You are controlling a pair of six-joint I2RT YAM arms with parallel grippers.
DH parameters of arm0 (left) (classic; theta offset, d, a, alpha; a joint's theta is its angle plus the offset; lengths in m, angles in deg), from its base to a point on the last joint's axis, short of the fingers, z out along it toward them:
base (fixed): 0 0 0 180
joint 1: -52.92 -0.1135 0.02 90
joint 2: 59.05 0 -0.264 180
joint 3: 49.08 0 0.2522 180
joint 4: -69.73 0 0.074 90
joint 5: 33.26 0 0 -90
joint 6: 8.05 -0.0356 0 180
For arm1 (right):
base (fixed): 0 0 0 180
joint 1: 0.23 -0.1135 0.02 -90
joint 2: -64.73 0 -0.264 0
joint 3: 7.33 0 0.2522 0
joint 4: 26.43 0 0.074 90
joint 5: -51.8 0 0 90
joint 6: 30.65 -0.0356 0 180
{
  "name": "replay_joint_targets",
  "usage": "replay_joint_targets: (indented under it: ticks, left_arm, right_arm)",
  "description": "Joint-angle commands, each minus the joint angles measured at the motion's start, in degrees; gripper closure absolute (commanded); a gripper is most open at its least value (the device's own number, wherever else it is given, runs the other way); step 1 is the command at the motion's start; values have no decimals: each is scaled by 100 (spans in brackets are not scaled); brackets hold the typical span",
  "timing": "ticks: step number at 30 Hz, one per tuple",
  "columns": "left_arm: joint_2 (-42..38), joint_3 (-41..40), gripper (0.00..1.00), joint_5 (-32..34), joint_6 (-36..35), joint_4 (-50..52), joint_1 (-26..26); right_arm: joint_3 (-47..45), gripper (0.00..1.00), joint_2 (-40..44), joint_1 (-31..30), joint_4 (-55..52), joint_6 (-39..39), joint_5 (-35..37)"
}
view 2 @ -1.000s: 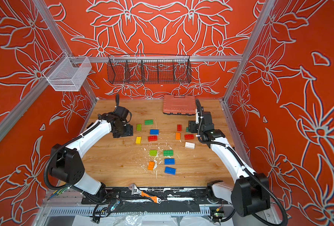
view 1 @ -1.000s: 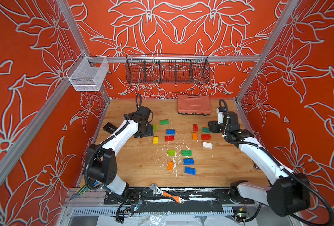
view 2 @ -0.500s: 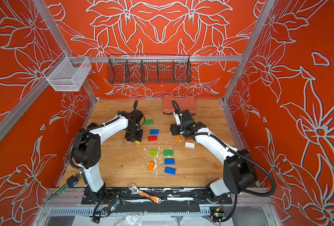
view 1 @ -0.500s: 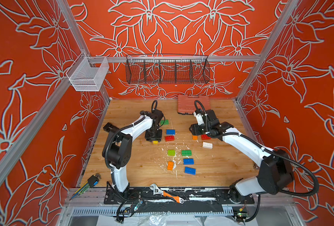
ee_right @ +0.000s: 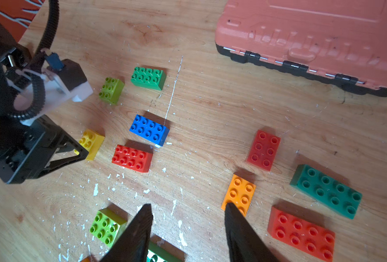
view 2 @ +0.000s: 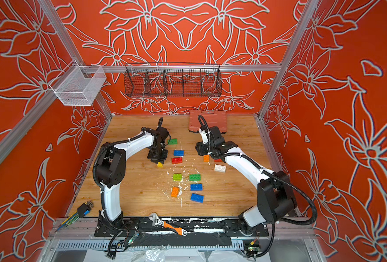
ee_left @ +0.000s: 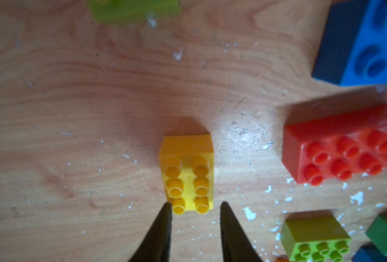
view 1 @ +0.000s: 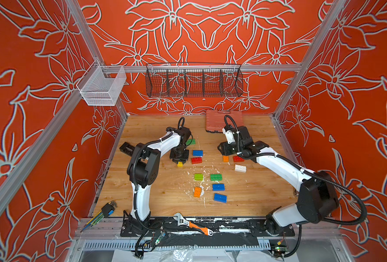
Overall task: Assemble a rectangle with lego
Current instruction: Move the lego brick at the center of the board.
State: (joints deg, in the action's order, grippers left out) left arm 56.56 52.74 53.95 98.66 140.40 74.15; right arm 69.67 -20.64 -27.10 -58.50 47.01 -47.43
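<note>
- Orange flower-patterned walls enclose a scuffed wooden tabletop (view 1: 156,199). The lego lies loose across its middle with no two bricks joined, so the rectangle is not yet begun.
- The left gripper (ee_left: 196,205) hangs low over a small yellow studded brick (ee_left: 188,172), which lies a little to the left-edge side of the middle. Its jaws stand apart and straddle only the brick's nearest end. One fingertip (ee_left: 165,215) looks to be touching a corner; the other is clear.
- Risk: if the jaws close on so little of the end, the brick could pivot or squirt out, perhaps toward the red two-by-four brick (ee_left: 344,147) just beside it.
- The right gripper (ee_right: 188,206), jaws also apart and empty, hovers nearer the right edge by a small orange brick (ee_right: 239,192). One fingertip (ee_right: 233,220) overlaps that brick's end in the wrist view.
- Risk: if it comes straight down, that finger would likely land on the studs rather than beside them, and tip or shove the brick.
- Risk: a short red brick (ee_right: 264,149), a long red brick (ee_right: 301,231) and a dark green brick (ee_right: 326,190) sit near, so a wide approach may knock them.
</note>
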Motion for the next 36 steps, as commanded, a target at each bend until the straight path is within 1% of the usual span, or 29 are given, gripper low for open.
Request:
replay_joint_targets:
  ticks: [1,3,5,8,13,18,19,24,26,28,33,36]
  left_arm:
    - [65,-23,65,29,59,-35,-76]
    - [30,-34,64,12,43,-70,-84]
    - [22,-12,59,-5,12,-67,-93]
    - [67,10,54,7,-34,-99,-95]
    - [185,72,54,-64,-66,-116,-102]
    - [212,-39,54,-158,-37,-211,-102]
    - [208,-59,55,-154,-23,-240,-102]
    - [190,-128,67,-225,-18,-286,-102]
    - [217,-148,74,-283,-36,-265,-102]
    - [221,-194,78,-284,-35,-267,-96]
    - [51,-400,84,-288,-96,-347,-77]
    - [-208,-535,83,-297,-159,-339,-8]
  right_arm:
    - [63,49,-146,-23,27,22,-153]
    - [64,49,-170,-28,31,12,-166]
    - [57,49,-191,-27,46,-5,-166]
    - [57,48,-248,-26,64,-10,-198]
    - [74,48,-239,-29,23,3,-180]
    - [49,48,-228,-25,24,8,-149]
    - [49,48,-240,-28,29,19,-153]
    - [40,48,-248,-24,11,23,-202]
    - [26,49,-230,-24,11,19,-184]
    - [4,49,-218,-26,25,9,-184]
    - [-14,48,-224,-27,34,-27,-211]
    - [-3,48,-194,-24,26,-32,-217]
